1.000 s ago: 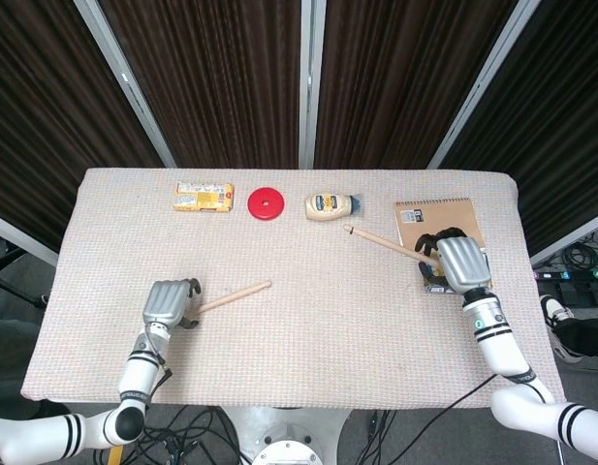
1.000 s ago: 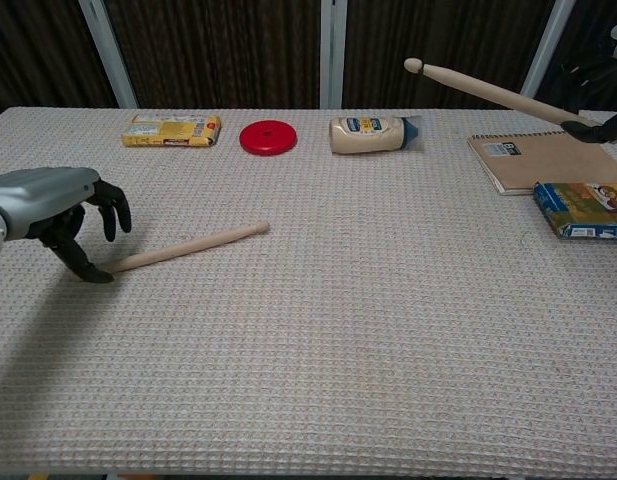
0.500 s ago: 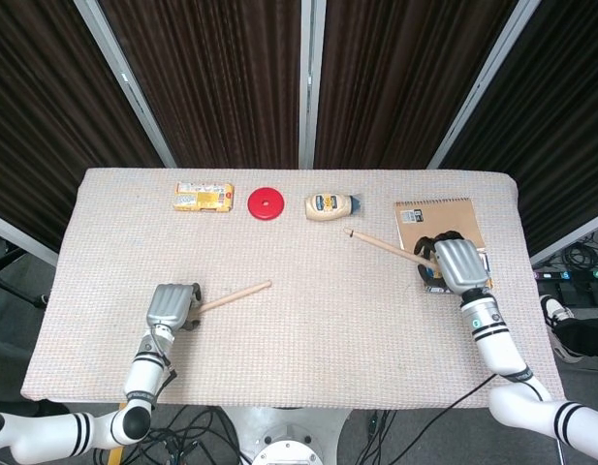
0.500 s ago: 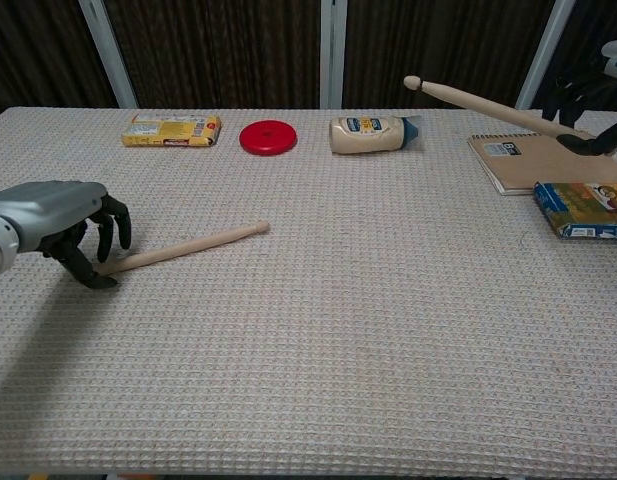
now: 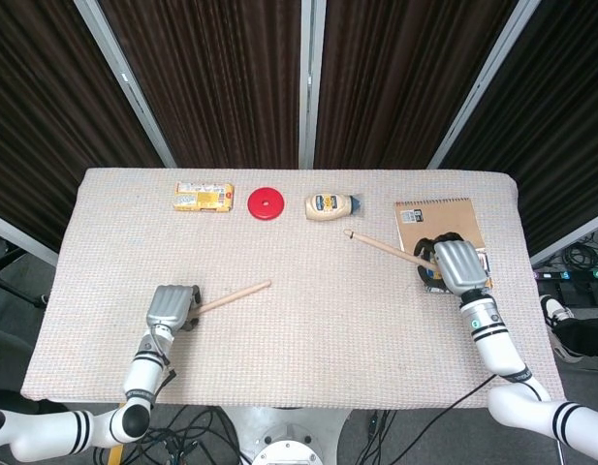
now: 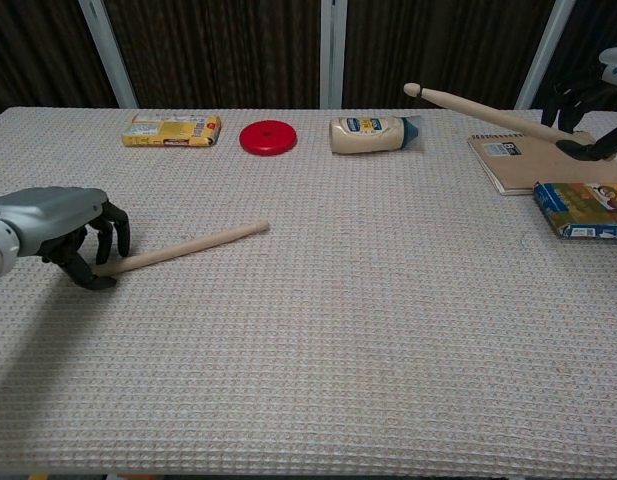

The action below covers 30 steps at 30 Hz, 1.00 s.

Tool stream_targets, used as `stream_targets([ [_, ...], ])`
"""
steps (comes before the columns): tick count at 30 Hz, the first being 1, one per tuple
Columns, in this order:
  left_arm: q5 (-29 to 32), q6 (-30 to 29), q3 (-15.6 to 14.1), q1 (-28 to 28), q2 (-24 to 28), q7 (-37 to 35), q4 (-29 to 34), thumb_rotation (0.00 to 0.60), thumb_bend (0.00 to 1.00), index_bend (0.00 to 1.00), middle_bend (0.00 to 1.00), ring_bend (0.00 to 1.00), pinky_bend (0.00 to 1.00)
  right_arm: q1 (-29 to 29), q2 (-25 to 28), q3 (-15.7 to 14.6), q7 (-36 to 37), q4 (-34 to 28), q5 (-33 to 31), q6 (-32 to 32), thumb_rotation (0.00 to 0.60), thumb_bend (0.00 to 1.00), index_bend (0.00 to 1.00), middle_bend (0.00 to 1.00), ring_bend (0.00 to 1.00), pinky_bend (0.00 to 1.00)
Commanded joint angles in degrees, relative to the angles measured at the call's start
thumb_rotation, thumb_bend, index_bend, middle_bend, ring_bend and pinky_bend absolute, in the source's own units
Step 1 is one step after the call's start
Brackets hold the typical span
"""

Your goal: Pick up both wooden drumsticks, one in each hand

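dark fingers [image 6: 100, 238] of the left hand [image 5: 169, 306] are curled down around the butt end of one drumstick [image 6: 183, 246], which is lying flat on the table [image 6: 368, 320]; whether it's actually gripped yet or just caged can't be told from either view. that stick sits well in front of the red disc [image 5: 266, 203], off toward the left side, with its tip pointed back toward the disc.

the other drumstick [image 6: 483, 106] is held up off the table by the right hand [image 5: 456, 263], fingers wrapped on the butt end, tip raised and angled toward the mayo bottle [image 5: 330, 205]. the bottle is lying on its side just right of the red disc. a notebook [image 6: 543, 160] and a small blue box [image 6: 582, 208] are further right of the disc, under and beside the right hand. a yellow packet [image 5: 204, 197] is lying just left of the disc.
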<state>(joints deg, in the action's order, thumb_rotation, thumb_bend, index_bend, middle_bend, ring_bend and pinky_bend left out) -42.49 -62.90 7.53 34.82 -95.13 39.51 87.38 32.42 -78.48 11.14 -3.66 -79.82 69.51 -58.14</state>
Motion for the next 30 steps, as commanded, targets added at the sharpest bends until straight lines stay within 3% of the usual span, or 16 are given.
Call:
stream_targets([
  [1, 0.1, 0.1, -0.1, 0.1, 0.0, -0.1, 0.0, 0.600, 0.28, 0.45, 0.54, 0.75, 0.70, 0.0, 0.0, 0.0, -0.2, 0.0, -0.2, 0.0, 0.600, 0.71, 0.56, 0.54, 0.36, 0.24],
  [10, 0.6, 0.5, -0.4, 0.3, -0.1, -1.0, -0.2, 0.600, 0.34, 0.46, 0.54, 0.75, 0.70, -0.1, -0.2, -0.1, -0.2, 0.1, -0.5, 0.1, 0.600, 0.72, 0.56, 0.54, 0.36, 0.24],
  [17, -1.5, 1.1, -0.9, 0.1, -0.2, -3.4, -1.5, 0.600, 0.41, 0.52, 0.57, 0.75, 0.70, -0.4, -0.3, -0.3, 0.1, 0.1, -0.4, -0.1, 0.600, 0.72, 0.56, 0.54, 0.36, 0.24],
  [22, -6.8, 2.2, -1.7, -0.7, 0.4, -8.9, -3.5, 0.600, 0.46, 0.57, 0.62, 0.76, 0.70, -1.3, -0.4, -1.0, 1.6, 0.0, 0.3, -0.6, 0.600, 0.72, 0.56, 0.54, 0.36, 0.23],
  [30, -19.6, 7.6, -2.1, -1.9, 3.5, -27.7, -6.7, 0.600, 0.50, 0.60, 0.66, 0.76, 0.70, -2.7, -0.6, -2.7, 10.1, -0.3, 5.7, -1.9, 0.600, 0.70, 0.59, 0.55, 0.38, 0.23],
])
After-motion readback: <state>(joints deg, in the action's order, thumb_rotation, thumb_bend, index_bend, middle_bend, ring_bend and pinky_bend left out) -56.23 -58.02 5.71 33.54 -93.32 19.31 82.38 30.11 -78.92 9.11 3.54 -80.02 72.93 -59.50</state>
